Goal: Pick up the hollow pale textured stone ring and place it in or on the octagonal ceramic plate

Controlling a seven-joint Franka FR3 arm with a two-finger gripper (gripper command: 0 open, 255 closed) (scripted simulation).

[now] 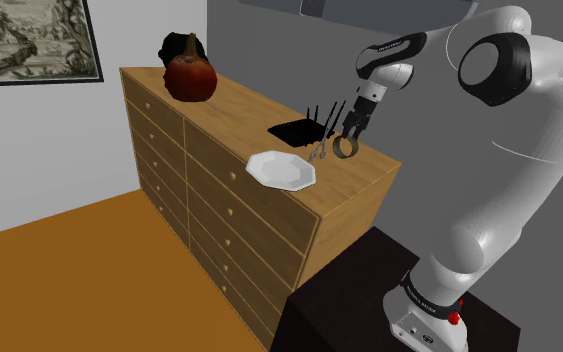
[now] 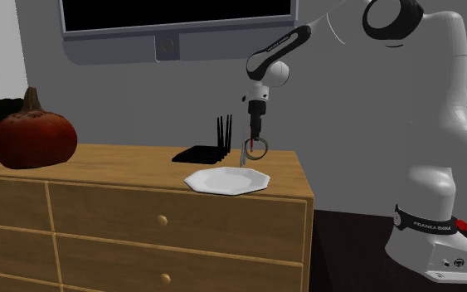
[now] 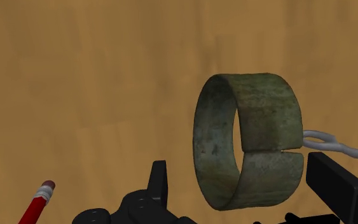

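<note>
A dull grey-green stone ring (image 1: 345,146) (image 2: 257,148) stands on its edge on the wooden dresser top, near the corner closest to the arm. My black gripper (image 1: 352,127) (image 2: 256,133) hangs just above it, pointing down. In the wrist view the ring (image 3: 247,140) sits between the two fingers (image 3: 158,181), which stand apart on either side without touching it; the gripper (image 3: 247,191) is open. The white octagonal plate (image 1: 280,168) (image 2: 226,180) lies empty near the dresser's front edge, a short way from the ring.
Metal scissors (image 1: 319,150) (image 3: 336,143) lie between ring and plate. A red pencil (image 3: 36,203) stands upright beside the gripper. A black router (image 1: 301,130) (image 2: 202,153) with upright antennas stands behind. A dark red pumpkin (image 1: 189,77) (image 2: 34,133) sits at the dresser's far end.
</note>
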